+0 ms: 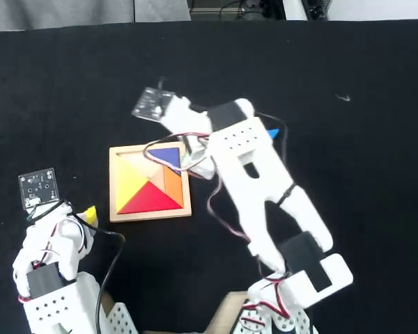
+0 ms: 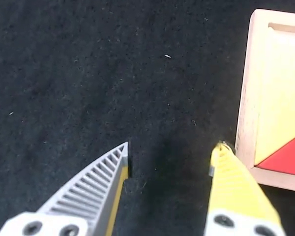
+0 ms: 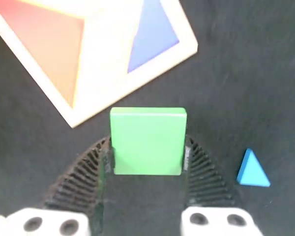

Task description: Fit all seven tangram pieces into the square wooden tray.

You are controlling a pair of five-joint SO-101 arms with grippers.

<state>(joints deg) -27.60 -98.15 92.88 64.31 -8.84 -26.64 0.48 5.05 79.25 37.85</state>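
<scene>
Black cloth (image 1: 376, 139) lies under the pale wooden tray (image 1: 113, 188). Just off its rim, the right gripper (image 3: 147, 147) pinches a smooth, flat green square (image 3: 147, 141) by opposite edges. The left gripper (image 2: 172, 152), beside the tray, stands spread.

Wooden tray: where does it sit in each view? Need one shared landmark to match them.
High view: wooden tray left of centre.
Left wrist view: its corner is beside the left pincer's yellow finger.
Right wrist view: its corner is just beyond the green square in the right pincer.
Landmark: the tray's pale rim.
</scene>
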